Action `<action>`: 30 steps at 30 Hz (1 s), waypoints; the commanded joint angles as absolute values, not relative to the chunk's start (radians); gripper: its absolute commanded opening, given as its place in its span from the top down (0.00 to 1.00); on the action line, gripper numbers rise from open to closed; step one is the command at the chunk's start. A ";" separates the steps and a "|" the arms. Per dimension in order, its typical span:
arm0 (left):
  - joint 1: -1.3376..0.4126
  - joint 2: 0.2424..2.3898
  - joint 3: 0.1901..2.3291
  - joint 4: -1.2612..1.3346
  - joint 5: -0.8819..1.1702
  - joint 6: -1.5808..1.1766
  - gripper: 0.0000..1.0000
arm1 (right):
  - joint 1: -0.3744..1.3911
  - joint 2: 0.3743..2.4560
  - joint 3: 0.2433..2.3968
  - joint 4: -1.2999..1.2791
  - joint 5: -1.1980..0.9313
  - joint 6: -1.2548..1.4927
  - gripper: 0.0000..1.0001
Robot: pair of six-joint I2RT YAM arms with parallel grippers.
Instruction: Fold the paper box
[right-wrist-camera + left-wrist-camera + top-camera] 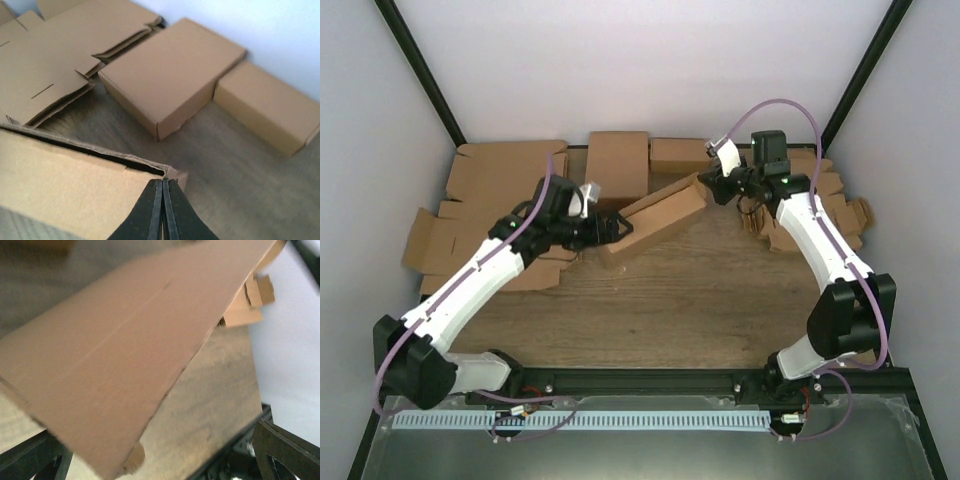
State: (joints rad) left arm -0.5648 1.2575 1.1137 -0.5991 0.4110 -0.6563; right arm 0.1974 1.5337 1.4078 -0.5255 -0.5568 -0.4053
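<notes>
Two grippers bracket the paper box; I judge this the closing step, with the lid nearly down. The left gripper meets the box end just ahead of it. Cardboard fills its wrist view, so I cannot tell its grip. The right gripper has its fingers pressed together, the box's thin cardboard edge between them, tips at the corner directly ahead (a dark gap shows under the lid). Next move, probably: press the lid flush and tuck the tabs. Material is matte brown corrugated board with raw fluted edges, in a shallow rectangular form.

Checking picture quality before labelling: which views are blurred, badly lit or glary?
Top external: sharp, evenly lit, no glare. Left wrist: the box fills the frame, very close and blurred. Right wrist: fairly sharp and evenly lit; the right hand is a dark shape with little detail.
</notes>
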 commanded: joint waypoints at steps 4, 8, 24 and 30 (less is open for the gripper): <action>-0.473 1.353 1.293 -0.585 0.345 -0.426 0.00 | 0.228 1.446 1.271 -0.504 -0.354 0.133 0.99; -0.447 1.389 1.290 -0.580 0.335 -0.391 0.00 | 0.275 1.420 1.276 -0.590 -0.281 0.152 0.99; -0.341 1.349 1.299 -0.667 0.385 -0.328 0.03 | 0.359 1.498 1.470 -0.783 -0.139 0.202 0.99; -0.336 1.333 1.297 -0.692 0.383 -0.304 0.08 | 0.362 1.508 1.467 -0.750 -0.158 0.233 0.99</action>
State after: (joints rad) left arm -0.3389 1.3647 1.2922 -0.6708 0.3767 -0.3428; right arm 0.3515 1.4879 1.4334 -0.7303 -0.1623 0.1944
